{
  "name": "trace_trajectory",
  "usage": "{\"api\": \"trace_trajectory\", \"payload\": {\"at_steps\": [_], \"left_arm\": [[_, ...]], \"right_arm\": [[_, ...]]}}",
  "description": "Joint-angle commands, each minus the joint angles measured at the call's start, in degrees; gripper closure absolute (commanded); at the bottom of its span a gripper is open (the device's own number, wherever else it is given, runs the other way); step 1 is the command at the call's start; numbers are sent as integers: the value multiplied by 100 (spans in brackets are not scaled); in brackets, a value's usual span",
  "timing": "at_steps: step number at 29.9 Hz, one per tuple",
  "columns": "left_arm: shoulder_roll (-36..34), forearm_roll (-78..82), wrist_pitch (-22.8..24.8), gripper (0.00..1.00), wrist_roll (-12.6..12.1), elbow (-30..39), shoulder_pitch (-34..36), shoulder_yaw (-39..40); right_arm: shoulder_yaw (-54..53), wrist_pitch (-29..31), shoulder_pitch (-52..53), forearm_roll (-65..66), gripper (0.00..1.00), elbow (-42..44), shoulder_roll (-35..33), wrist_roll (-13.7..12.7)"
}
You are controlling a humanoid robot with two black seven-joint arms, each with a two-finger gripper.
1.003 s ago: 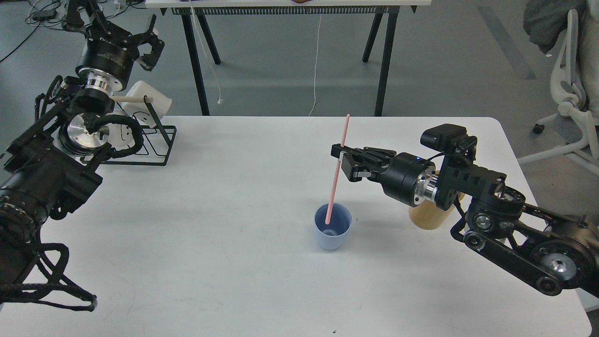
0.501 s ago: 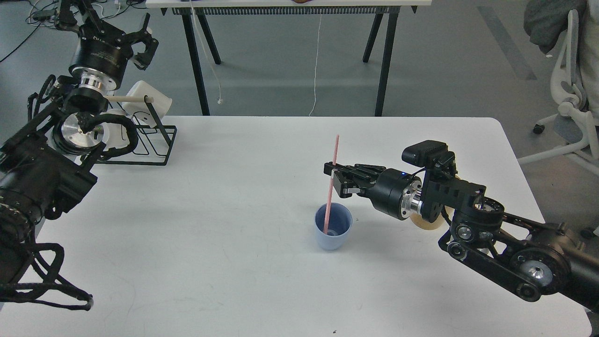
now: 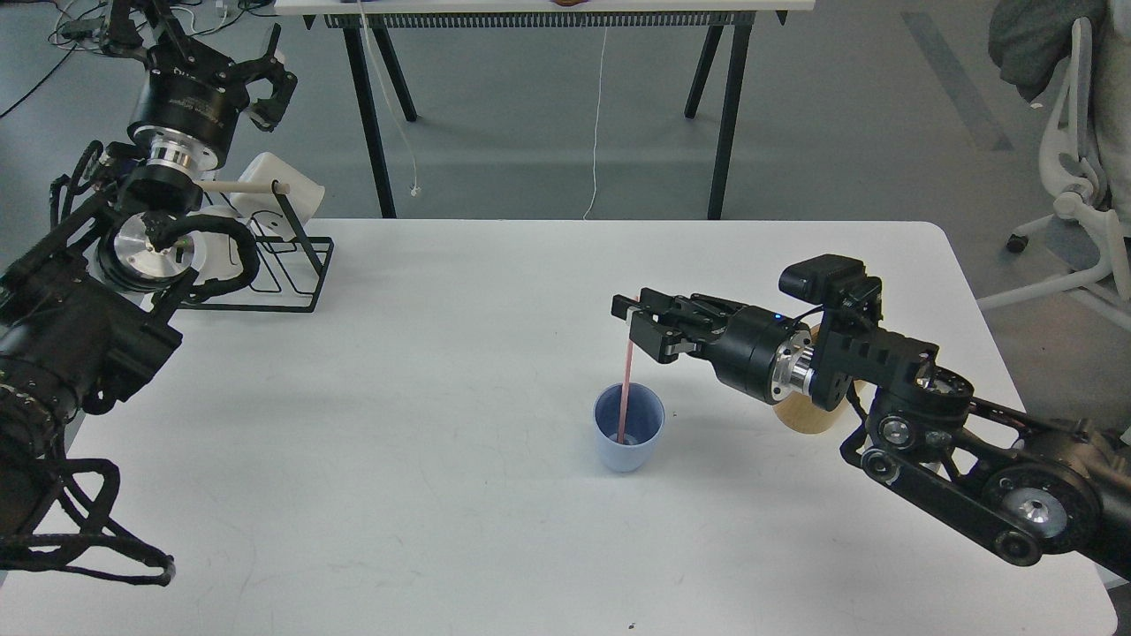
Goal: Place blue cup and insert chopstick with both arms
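Note:
The blue cup (image 3: 628,433) stands upright on the white table (image 3: 459,371), right of centre. The pink chopstick (image 3: 626,389) stands almost upright with its lower end inside the cup. Its upper end runs up to the fingertips of my right gripper (image 3: 633,323), which hovers just above the cup and points left. The fingers hide the stick's top, so I cannot tell whether they still pinch it. My left gripper (image 3: 269,84) is raised beyond the table's far left corner, with its fingers spread and nothing in them.
A tan wooden cylinder holder (image 3: 802,415) stands behind my right wrist. A black wire rack (image 3: 283,265) with white mugs sits at the table's far left. A trestle table's legs (image 3: 720,115) stand behind, and an office chair (image 3: 1074,203) stands at right.
The visible length of the stick has shrunk and no longer pokes above my right gripper. That gripper dipped towards the cup, then rose slightly. The left arm drew back a little.

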State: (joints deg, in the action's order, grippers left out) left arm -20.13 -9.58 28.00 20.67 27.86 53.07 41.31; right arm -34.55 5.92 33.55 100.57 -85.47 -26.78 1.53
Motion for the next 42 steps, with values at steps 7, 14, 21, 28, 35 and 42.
{"api": "trace_trajectory", "payload": {"at_steps": [7, 14, 21, 28, 35, 42], "left_arm": [[26, 0, 0, 1, 16, 0, 10, 0], [79, 0, 0, 1, 33, -9, -8, -9], [97, -17, 0, 1, 33, -61, -16, 0], [220, -9, 0, 1, 33, -167, -52, 0], [343, -17, 0, 1, 33, -167, -183, 0], [405, -26, 0, 1, 33, -167, -218, 0]], "right_arm": [[-1580, 67, 203, -1388, 1, 126, -11, 216], [-1976, 49, 634, -3698, 0, 1364, 217, 742], [-2160, 49, 1030, -6177, 0, 2946, 726, 954], [-2538, 557, 1241, -7577, 0, 4186, 1342, 945], [-2864, 1350, 1557, -9465, 0, 4986, 1545, 822], [-2917, 1386, 1830, -10013, 0, 5427, 1641, 770]]}}
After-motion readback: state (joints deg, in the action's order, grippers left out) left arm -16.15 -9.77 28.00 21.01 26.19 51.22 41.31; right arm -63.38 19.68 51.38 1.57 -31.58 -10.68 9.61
